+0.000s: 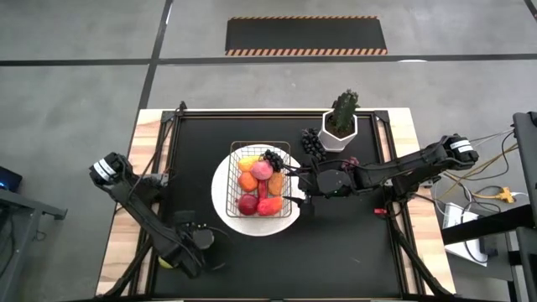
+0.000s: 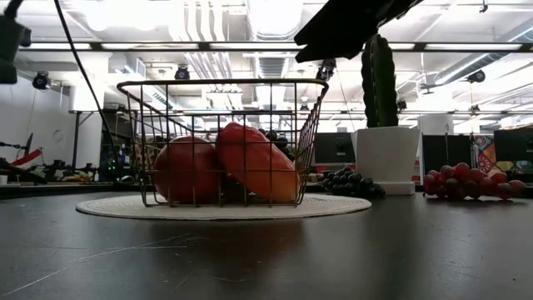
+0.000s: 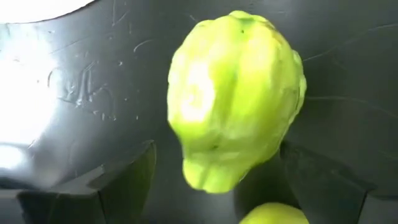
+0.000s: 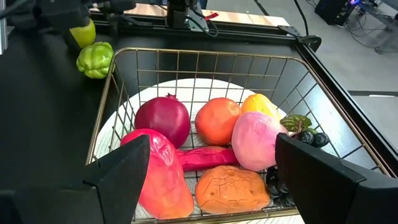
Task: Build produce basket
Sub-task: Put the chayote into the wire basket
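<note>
The wire basket stands on a round white plate at the table's middle. It holds a pomegranate, an orange, a peach, a red chili and other produce. My right gripper hangs open over the basket's right rim, touching nothing. Near the table's front left, my left gripper points down, open. Its fingers stand on either side of a green pepper that lies on the table beside a green apple. I see no touch.
A white pot with a spiky green plant stands at the back right of the basket. A dark grape bunch lies beside the pot. A red grape bunch lies on the table to the right. Bare black tabletop stretches along the front right.
</note>
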Robot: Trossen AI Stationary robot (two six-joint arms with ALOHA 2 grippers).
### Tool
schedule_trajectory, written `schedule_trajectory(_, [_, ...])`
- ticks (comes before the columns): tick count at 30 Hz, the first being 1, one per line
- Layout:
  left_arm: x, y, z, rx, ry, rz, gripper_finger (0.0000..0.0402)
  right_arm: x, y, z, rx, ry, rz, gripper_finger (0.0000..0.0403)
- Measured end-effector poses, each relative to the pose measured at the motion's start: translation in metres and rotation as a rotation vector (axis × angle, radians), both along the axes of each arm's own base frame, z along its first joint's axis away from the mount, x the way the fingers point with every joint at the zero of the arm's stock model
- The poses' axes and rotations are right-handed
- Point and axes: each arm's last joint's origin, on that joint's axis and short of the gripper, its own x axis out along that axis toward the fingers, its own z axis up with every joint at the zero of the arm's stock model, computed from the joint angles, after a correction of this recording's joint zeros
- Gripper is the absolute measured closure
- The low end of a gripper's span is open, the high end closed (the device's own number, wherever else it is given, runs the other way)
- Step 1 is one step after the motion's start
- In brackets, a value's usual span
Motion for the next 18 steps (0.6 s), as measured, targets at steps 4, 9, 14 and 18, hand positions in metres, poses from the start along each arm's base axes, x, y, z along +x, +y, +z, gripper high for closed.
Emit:
schedule_trajectory(4, [-0.001, 0.002, -0.009, -0.009, -0.015, 0.002, 0.0077, 0.000, 0.000, 0.000, 0.000, 0.000, 0.000, 0.0076])
schedule_trajectory(9, [-0.002, 0.003, -0.014, 0.003, -0.032, 0.021, 0.0083, 0.000, 0.000, 0.000, -0.001, 0.001, 0.000, 0.0076])
schedule_trajectory(14, [-0.002, 0.003, -0.014, -0.003, -0.037, 0.022, 0.0131, 0.000, 0.000, 0.000, -0.003, 0.002, 0.002, 0.0076])
schedule_trajectory(18, [-0.002, 0.003, -0.014, -0.001, -0.036, 0.022, 0.0181, 0.000, 0.000, 0.000, -0.004, 0.004, 0.002, 0.0076])
